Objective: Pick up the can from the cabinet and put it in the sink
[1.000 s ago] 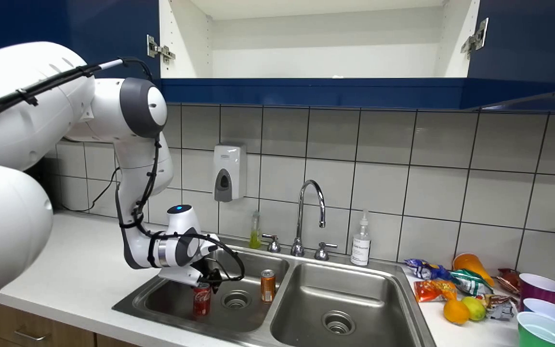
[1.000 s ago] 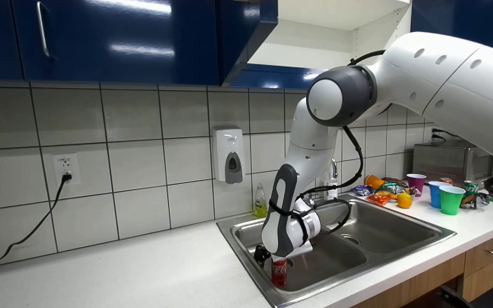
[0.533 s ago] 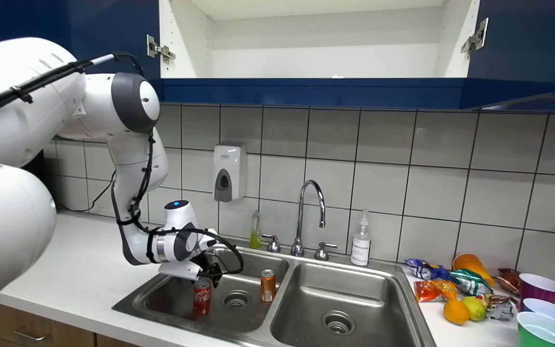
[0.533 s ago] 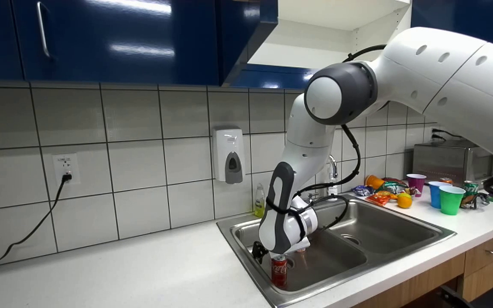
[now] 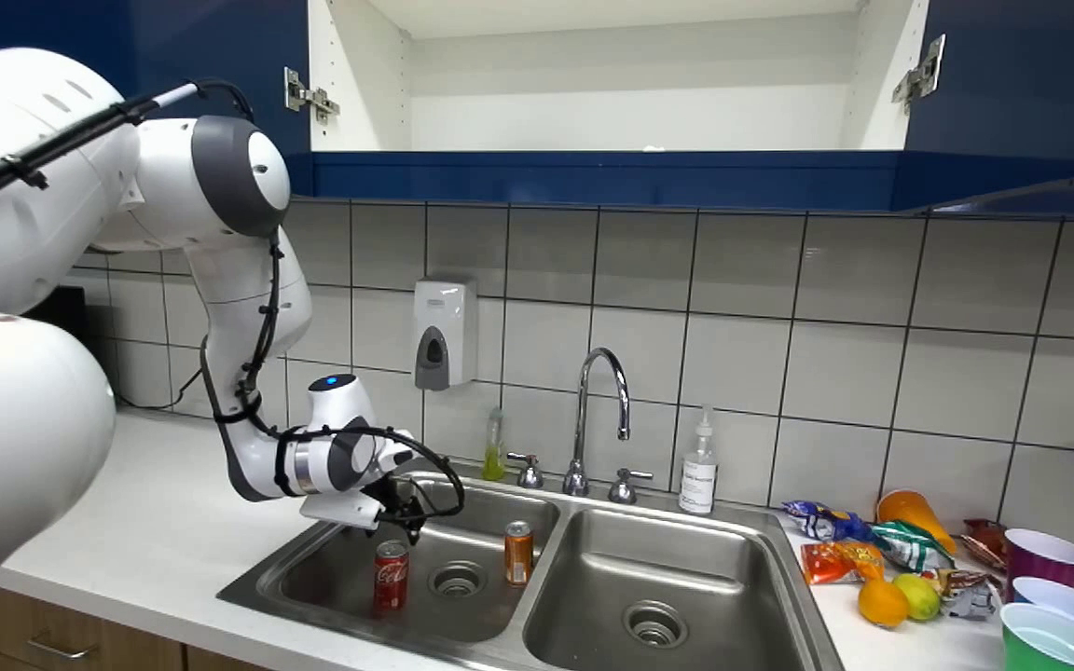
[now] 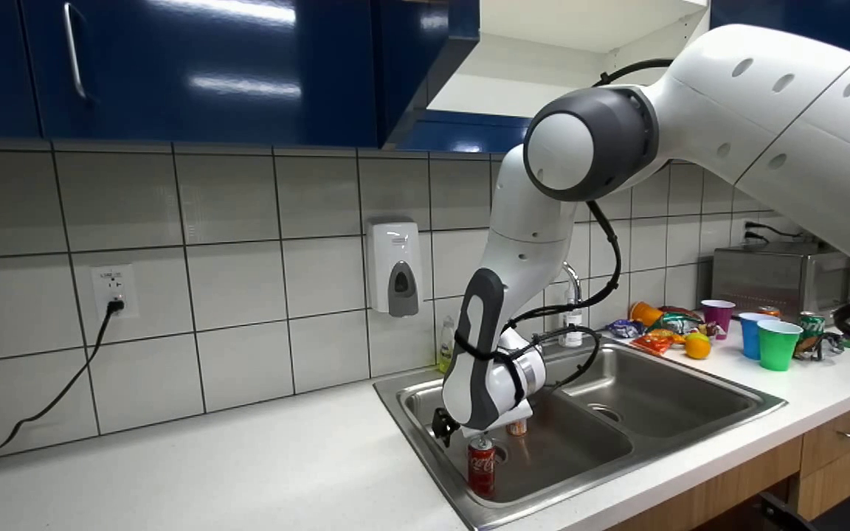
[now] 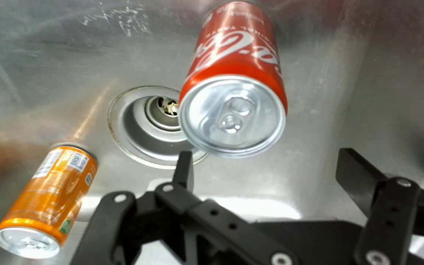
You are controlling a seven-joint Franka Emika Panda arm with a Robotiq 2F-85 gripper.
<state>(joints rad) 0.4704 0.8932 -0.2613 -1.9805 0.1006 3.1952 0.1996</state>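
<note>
Red can: upright in the sink, below the pincer, touching neither of its fingers. Pincer: released, fingers wide apart, nothing held between them.

Change noted: within the last second the pincer rises off the red can, and more of the can's lid now shows in both exterior views. The can keeps its place and does not tip. Finding: the can reads as let go, the placing step as complete; only withdrawal of the pincer seems outstanding.

Also below the pincer, just beside the red can, is the drain. Past it, farther from the pincer, an orange can stands upright. The task does not say which can is meant; both are in the sink, so either appears to qualify.

The tap rises off to one side of the pincer, well apart. The cabinet is well above it.

Caution: at this height a sideways move may knock the red can. A straight lift is judged safer.
</note>
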